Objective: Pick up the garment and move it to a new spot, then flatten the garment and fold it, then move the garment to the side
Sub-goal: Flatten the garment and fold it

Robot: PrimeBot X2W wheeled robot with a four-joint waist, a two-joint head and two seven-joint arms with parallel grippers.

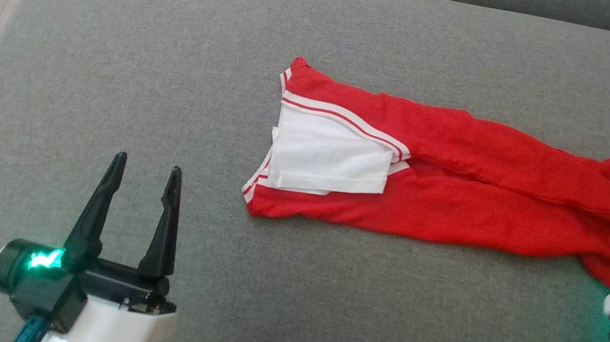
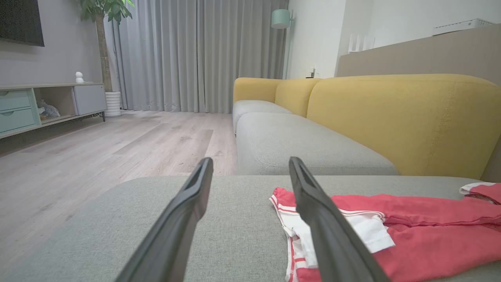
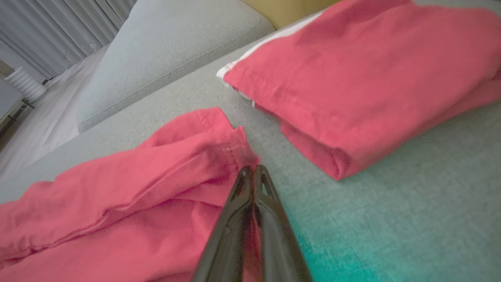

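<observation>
Garment [image 1: 462,183] is lying stretched along the bench [image 1: 177,53], from its middle to the right edge. Right claw [image 3: 252,169] is pinching its right end, fingers closed on the cloth. Left claw [image 1: 147,169] is hovering near the front left corner, fingers spread apart.

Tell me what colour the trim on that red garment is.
The garment has white trim with a thin red stripe; the head view shows it best.

no readable text, labels or numbers anywhere
</observation>
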